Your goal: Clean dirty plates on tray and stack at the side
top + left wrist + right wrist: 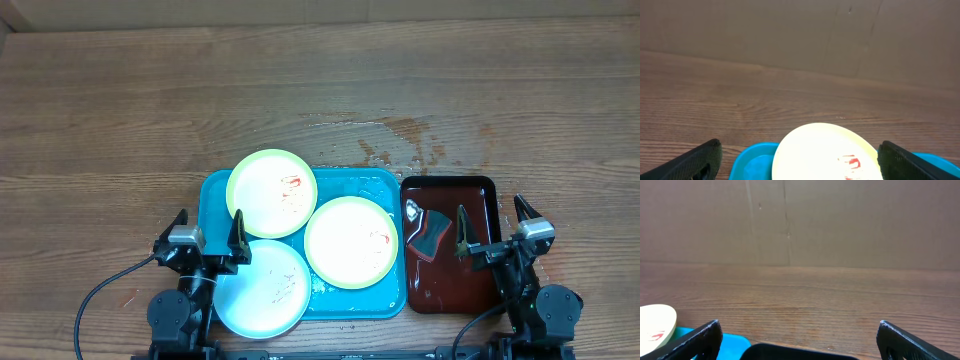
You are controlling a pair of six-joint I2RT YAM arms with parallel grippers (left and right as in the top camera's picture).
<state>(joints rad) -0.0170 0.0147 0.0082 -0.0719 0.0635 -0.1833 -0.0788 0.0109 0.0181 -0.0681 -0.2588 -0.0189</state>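
Three plates lie on the turquoise tray (350,180). A yellow-green-rimmed plate (272,193) with a red smear sits at the back left, and a second (351,242) sits at the right. The pale blue-white plate (262,288) lies at the front left, hanging over the tray's edge. My left gripper (208,232) stands open at the tray's left side, above the pale plate's rim, holding nothing. In the left wrist view the smeared plate (825,150) shows between the wide jaws. My right gripper (493,225) is open over the dark red tray, also holding nothing.
A narrower dark red-brown tray (470,290) sits right of the turquoise one, with a dark sponge or cloth (428,235) in its back left. A wet, stained patch (410,140) marks the wood behind both trays. A cardboard wall (790,220) stands at the table's far edge.
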